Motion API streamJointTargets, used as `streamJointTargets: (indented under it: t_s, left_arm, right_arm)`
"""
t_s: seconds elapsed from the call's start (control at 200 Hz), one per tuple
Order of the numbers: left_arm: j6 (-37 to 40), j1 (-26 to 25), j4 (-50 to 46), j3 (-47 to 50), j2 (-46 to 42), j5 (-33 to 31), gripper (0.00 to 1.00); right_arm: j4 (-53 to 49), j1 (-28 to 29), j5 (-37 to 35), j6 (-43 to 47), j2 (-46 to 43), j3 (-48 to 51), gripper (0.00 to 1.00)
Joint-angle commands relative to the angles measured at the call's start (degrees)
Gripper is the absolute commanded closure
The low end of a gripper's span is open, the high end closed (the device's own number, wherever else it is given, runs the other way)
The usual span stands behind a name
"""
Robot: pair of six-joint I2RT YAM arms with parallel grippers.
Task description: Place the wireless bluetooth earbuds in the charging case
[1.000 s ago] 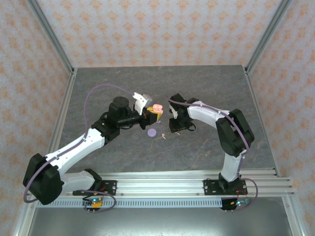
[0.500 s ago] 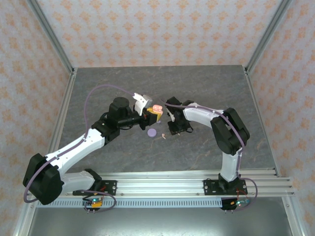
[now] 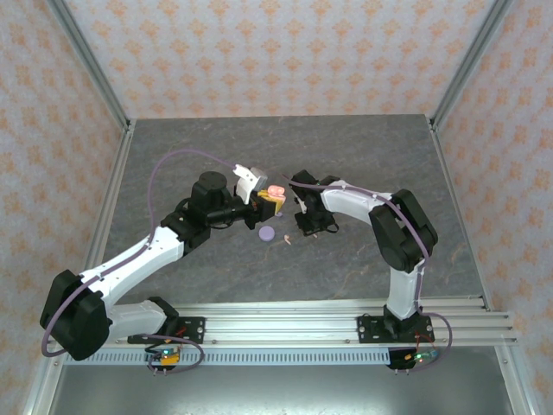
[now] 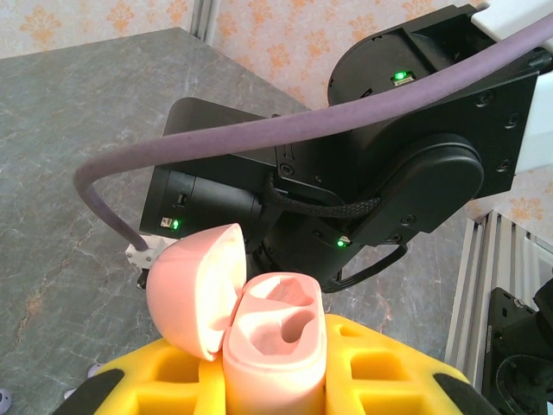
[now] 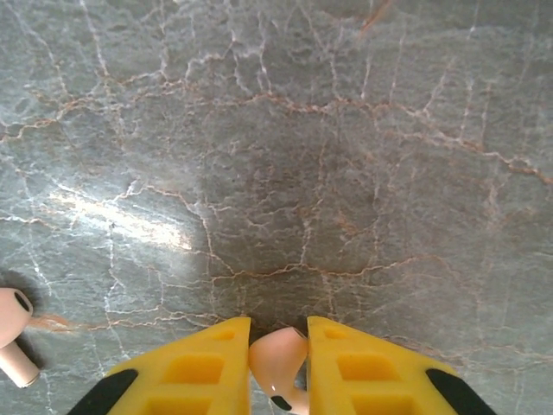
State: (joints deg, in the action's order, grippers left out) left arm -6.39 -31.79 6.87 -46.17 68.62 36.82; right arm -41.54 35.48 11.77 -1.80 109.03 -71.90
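My left gripper is shut on the pale pink charging case and holds it upright above the table. Its lid is swung open to the left, and the two sockets inside look empty. From above, that case sits at the left gripper, just left of the right arm's wrist. My right gripper is down at the table, its yellow fingers closed against a pale pink earbud. A second pale pink earbud lies on the table to the left. A tiny lilac earbud lies near the right gripper.
A lilac round disc lies on the grey stone table just below the left gripper. Patterned walls and metal frame posts close in the table on three sides. The rail with both arm bases runs along the near edge.
The right arm shifted a little left and its fingers closed in on the pale pink earbud. The left arm and the open case stayed still.
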Motion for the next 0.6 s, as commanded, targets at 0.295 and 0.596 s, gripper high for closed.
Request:
streamJointTargets:
  t_s: [0.295, 0.596]
  left_arm:
    - [0.4, -0.3, 0.2, 0.1, -1.8, -1.1, 0.89]
    - [0.6, -0.4, 0.2, 0.2, -2.0, -1.1, 0.89]
  right_arm:
    - [-0.2, -1.3, -7.4, -11.5, 1.7, -1.4, 0.85]
    - [0.4, -2.9, -8.6, -19.0, 0.6, -1.3, 0.82]
